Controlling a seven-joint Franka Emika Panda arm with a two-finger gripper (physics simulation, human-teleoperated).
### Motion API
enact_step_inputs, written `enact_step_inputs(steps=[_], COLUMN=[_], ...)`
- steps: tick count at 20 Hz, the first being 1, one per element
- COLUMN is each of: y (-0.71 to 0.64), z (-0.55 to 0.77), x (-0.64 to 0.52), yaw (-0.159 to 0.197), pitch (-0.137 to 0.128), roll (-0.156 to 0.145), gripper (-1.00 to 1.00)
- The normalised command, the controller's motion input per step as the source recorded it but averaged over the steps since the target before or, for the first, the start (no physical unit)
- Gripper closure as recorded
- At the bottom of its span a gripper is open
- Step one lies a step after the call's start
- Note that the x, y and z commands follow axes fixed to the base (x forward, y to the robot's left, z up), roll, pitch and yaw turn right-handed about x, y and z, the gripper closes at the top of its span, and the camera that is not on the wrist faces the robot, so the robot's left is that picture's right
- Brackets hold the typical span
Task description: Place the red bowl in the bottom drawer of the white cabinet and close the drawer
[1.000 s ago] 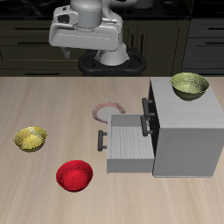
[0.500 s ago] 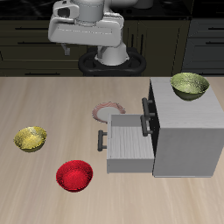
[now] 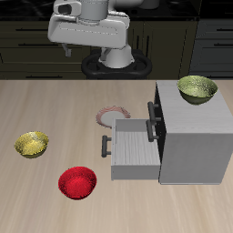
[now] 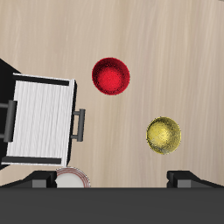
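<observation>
The red bowl (image 3: 77,182) sits on the table near the front edge, apart from the white cabinet (image 3: 196,136); it also shows in the wrist view (image 4: 112,76). The bottom drawer (image 3: 135,150) is pulled out and empty, its dark bar handle toward the bowl; the wrist view shows its ribbed floor (image 4: 42,118). My gripper (image 3: 91,50) hangs high above the back of the table, far from the bowl. It is open and empty, with both fingertips (image 4: 188,178) wide apart in the wrist view.
A yellow bowl (image 3: 32,144) sits on the table beyond the red bowl, away from the cabinet, and shows in the wrist view (image 4: 163,134). An olive-green bowl (image 3: 197,88) rests on the cabinet top. A pale round plate (image 3: 113,115) lies behind the open drawer.
My gripper has risen slightly. The bowls and the drawer have not moved.
</observation>
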Motion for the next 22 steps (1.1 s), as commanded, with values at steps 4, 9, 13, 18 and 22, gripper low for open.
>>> enact_step_inputs(steps=[4, 9, 13, 18, 22], y=[-0.10, -0.15, -0.11, 0.05, 0.14], z=[0.15, 0.14, 0.10, 0.06, -0.09], x=[0.14, 0.23, 0.26, 0.24, 0.27], yaw=[0.019, 0.004, -0.029, -0.019, -0.020], pitch=[-0.012, -0.007, -0.016, -0.039, 0.004], roll=[-0.038, -0.032, -0.013, 0.011, 0.024], gripper=[-1.00, -1.00, -1.00, -1.00, -1.00])
